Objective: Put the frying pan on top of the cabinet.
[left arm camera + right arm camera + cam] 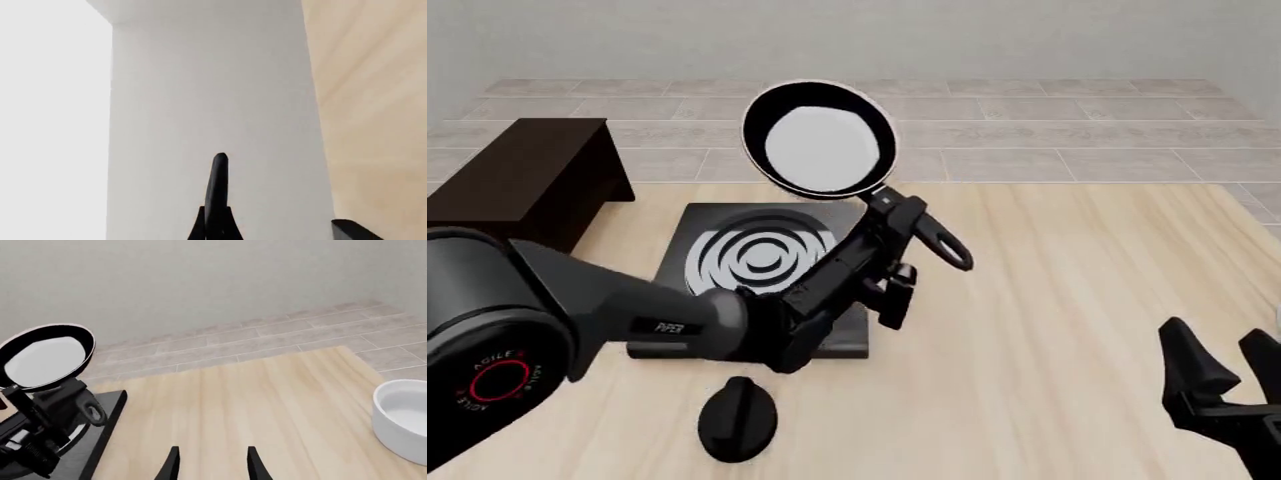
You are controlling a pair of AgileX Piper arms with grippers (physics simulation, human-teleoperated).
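Now we see the left gripper (888, 215) clamped on the handle of the frying pan (819, 139), just below the bowl, and the pan is up in the air, tipped so its glossy pale inside faces us. It hangs above the far edge of the stove plate (763, 262), with the handle's loop (945, 245) sticking out toward the right, over bare table (1068, 290). In the left wrist view we get the pan's pale surface with a dark finger (218, 192) against it, and a strip of light wood table on the right.

The cabinet (527, 180) sits at the table's far left corner, well apart from the pan, its flat top bare. A black oval knob (738, 418) lies near the table's near edge, just in front of the stove plate.

Over on the right, the right gripper (1225, 375) hangs low at the near right corner, its jaws parted and holding nothing. Its wrist view shows wide bare wood ahead and a white bowl (402, 420) resting on the table.
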